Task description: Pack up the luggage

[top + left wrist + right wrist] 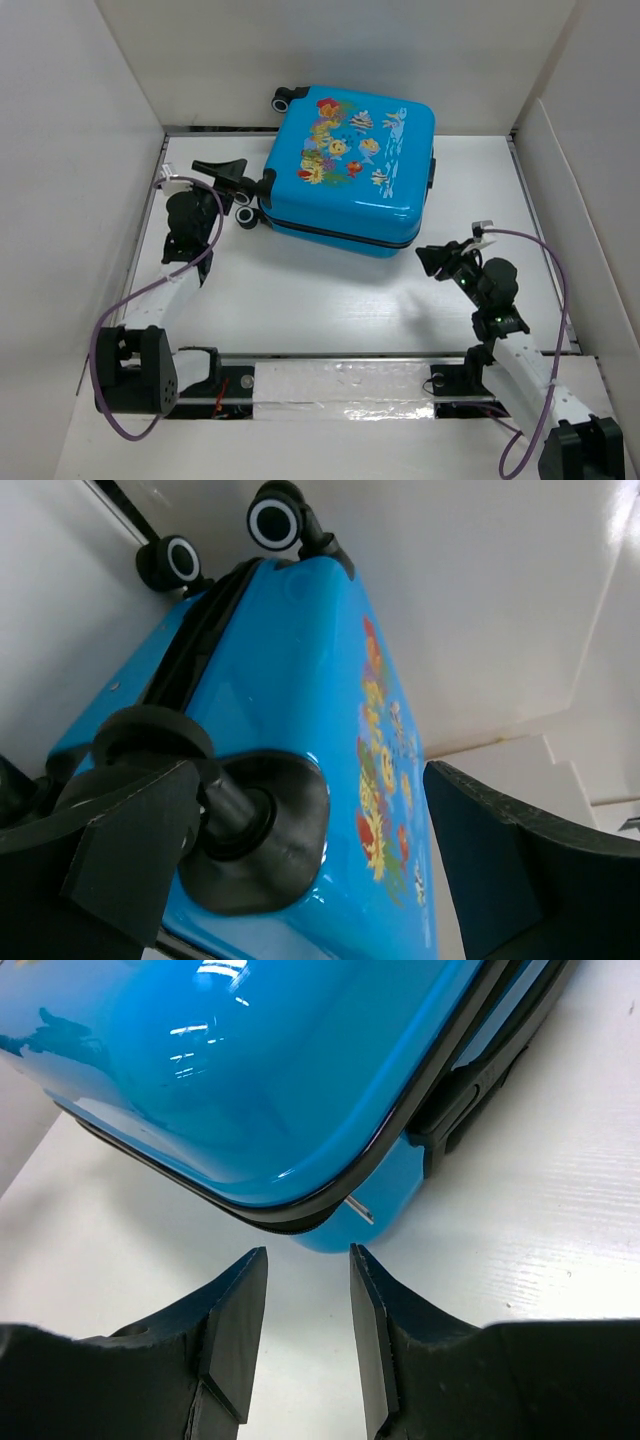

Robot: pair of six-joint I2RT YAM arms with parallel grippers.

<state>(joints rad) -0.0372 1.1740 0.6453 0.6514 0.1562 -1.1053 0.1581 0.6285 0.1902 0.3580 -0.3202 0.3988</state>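
The luggage [350,165] is a bright-blue hard-shell suitcase with a fish print. It lies flat and closed at the back middle of the table. My left gripper [233,183] is at its left corner by the caster wheels [245,208]. In the left wrist view the left gripper [310,865] is open wide, and the luggage [300,680] corner with its black wheel housing [260,830] sits between the fingers. My right gripper [437,260] is just short of the front right corner. In the right wrist view the right gripper [308,1310] is open with nothing between its fingers, below the luggage [260,1070].
White walls close in the table on the left [60,200], back [340,50] and right [585,200]. A shiny taped strip [350,385] runs along the near edge between the arm bases. Purple cables [120,310] loop off both arms.
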